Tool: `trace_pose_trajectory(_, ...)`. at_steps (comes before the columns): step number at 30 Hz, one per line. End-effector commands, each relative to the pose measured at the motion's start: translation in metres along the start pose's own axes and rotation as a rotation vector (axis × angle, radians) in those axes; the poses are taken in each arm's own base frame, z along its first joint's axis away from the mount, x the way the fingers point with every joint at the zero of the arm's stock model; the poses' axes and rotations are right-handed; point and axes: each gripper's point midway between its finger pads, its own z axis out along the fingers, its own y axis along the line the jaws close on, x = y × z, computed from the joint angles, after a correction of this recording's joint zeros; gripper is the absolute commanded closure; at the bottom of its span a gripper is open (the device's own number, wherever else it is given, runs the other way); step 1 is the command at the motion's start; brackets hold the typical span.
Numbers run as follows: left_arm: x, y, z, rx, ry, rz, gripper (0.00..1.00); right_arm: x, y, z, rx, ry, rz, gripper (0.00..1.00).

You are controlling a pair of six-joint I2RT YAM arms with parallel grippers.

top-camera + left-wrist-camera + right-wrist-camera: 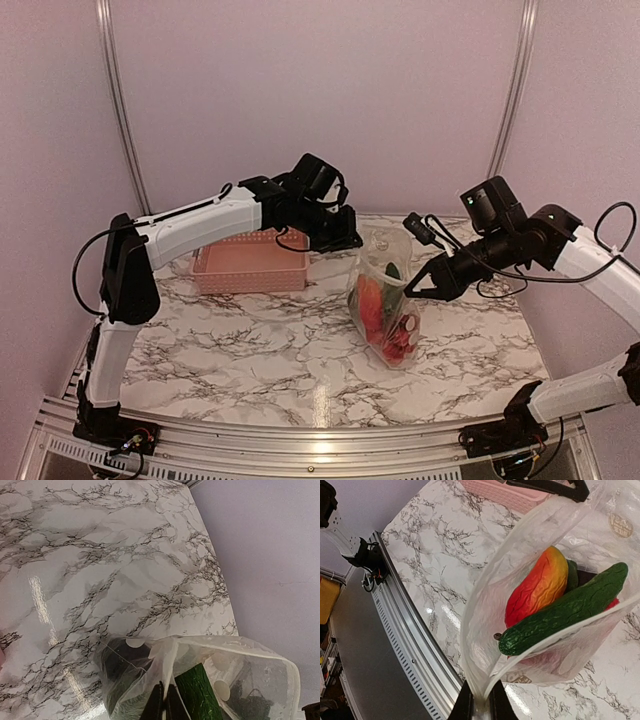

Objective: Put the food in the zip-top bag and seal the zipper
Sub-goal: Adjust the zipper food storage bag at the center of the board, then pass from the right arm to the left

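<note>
Step in hand, as judged: closing the mouth, loading looks done. The zip-top bag (385,310) stands on the marble table (250,350) at about 3 o'clock from centre in the top view, with the pink basket (250,265) at its 10 o'clock. The food (540,585) sits inside, and the cucumber (565,610) slants up close to the zipper (600,624) (it may foul the seal). The left gripper (165,705) is pinched closed on rim film at the bag's 11 o'clock. The right gripper (481,702) is likewise narrow, clamped on the rim at 3 o'clock. The mouth gapes between them. To do it well: draw the pinches apart until the lips lie flat, keep the cucumber below the strip, then press along it.
</note>
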Motion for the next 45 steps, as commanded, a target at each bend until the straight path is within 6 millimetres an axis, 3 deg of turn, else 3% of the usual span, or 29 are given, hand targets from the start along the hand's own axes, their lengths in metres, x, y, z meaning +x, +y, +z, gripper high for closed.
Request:
trace_pose_trajectory(1, -0.019, 0.006, -0.028, -0.071, -0.116, -0.076, 0.99, -0.020, 0.015, -0.019, -0.010, -0.067, -0.054, 0.98)
trace_pose_trajectory(3, -0.026, 0.001, -0.060, -0.045, -0.218, -0.128, 1.00, -0.024, 0.014, -0.023, 0.011, -0.079, -0.060, 0.98)
trace_pose_trajectory(5, -0.020, 0.007, -0.077, -0.023, -0.265, -0.201, 1.00, -0.026, 0.012, -0.025, 0.029, -0.087, -0.066, 0.98)
trace_pose_trajectory(9, 0.010, 0.015, -0.091, -0.016, -0.229, -0.264, 1.00, -0.031, 0.011, -0.027, 0.041, -0.092, -0.081, 0.98)
trace_pose_trajectory(12, 0.026, 0.000, -0.101, 0.032, -0.181, -0.209, 0.83, -0.032, 0.010, -0.025, 0.044, -0.091, -0.097, 0.98)
trace_pose_trajectory(15, 0.027, -0.019, -0.127, 0.030, -0.225, 0.009, 0.70, -0.030, 0.005, -0.019, 0.058, -0.063, -0.118, 0.98)
trace_pose_trajectory(18, 0.031, -0.054, -0.156, 0.068, -0.305, 0.362, 0.56, -0.032, 0.003, -0.017, 0.062, -0.058, -0.127, 0.98)
trace_pose_trajectory(20, 0.047, -0.077, -0.164, 0.137, -0.297, 0.644, 0.51, -0.034, 0.004, -0.016, 0.053, -0.059, -0.129, 0.98)
trace_pose_trajectory(24, 0.075, -0.088, -0.154, 0.213, -0.220, 0.974, 0.49, -0.035, 0.008, -0.015, 0.025, -0.059, -0.133, 0.98)
trace_pose_trajectory(29, 0.090, -0.103, -0.142, 0.302, -0.164, 1.165, 0.48, -0.033, 0.020, -0.014, -0.034, -0.056, -0.136, 0.98)
trace_pose_trajectory(34, 0.098, -0.112, -0.125, 0.354, -0.134, 1.171, 0.46, -0.032, 0.022, -0.014, -0.044, -0.053, -0.131, 0.98)
trace_pose_trajectory(38, 0.118, -0.108, -0.102, 0.351, -0.061, 1.203, 0.46, -0.034, 0.025, -0.016, -0.054, -0.059, -0.134, 0.98)
trace_pose_trajectory(45, 0.122, -0.093, -0.078, 0.255, -0.031, 1.249, 0.63, -0.034, 0.029, -0.015, -0.079, -0.056, -0.134, 0.98)
